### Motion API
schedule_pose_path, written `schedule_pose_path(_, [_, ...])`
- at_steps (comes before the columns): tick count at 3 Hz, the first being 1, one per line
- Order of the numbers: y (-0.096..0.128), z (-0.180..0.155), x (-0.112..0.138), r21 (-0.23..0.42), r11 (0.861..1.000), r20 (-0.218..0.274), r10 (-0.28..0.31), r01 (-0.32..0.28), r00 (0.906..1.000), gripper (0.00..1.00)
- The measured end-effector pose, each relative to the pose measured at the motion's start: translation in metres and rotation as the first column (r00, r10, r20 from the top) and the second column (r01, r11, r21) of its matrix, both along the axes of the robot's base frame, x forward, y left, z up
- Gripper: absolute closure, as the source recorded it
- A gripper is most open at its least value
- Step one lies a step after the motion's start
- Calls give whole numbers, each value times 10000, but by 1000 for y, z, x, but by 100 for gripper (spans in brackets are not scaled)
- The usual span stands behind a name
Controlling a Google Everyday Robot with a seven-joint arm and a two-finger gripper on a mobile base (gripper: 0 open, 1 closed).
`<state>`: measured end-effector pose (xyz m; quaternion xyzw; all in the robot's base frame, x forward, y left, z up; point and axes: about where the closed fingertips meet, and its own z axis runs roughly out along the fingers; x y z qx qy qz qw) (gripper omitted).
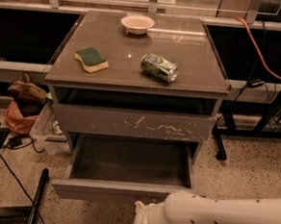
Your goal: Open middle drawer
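The middle drawer [115,192] stands pulled out toward me below the scratched drawer front [130,123]. Its flat grey-brown front is low in the view and its inside [132,161] looks empty. My white arm [210,217] comes in from the lower right, and its wrist [145,222] ends just in front of the drawer's front, right of its middle. My gripper lies at the bottom edge of the view, past the wrist, and its fingers just show.
On the cabinet top [197,55] lie a green-and-yellow sponge [91,59], a crushed green can [159,67] and a white bowl [137,23]. A brown bag [20,110] and a black pole [37,198] are on the floor at left. A black stand [275,109] is at right.
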<state>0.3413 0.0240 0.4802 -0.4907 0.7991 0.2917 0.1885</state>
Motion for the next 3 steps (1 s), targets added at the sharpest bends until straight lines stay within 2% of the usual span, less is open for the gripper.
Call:
schedule_pose_path(1, [-43, 54, 9, 0, 9974, 597, -722, 724, 9956, 0])
schedule_pose_path(2, [-97, 120, 7, -207, 9791, 1068, -1990, 2022, 9742, 0])
schedule_pose_path(3, [-181, 111, -25, -1102, 9104, 710, -3931, 3988, 9168, 0])
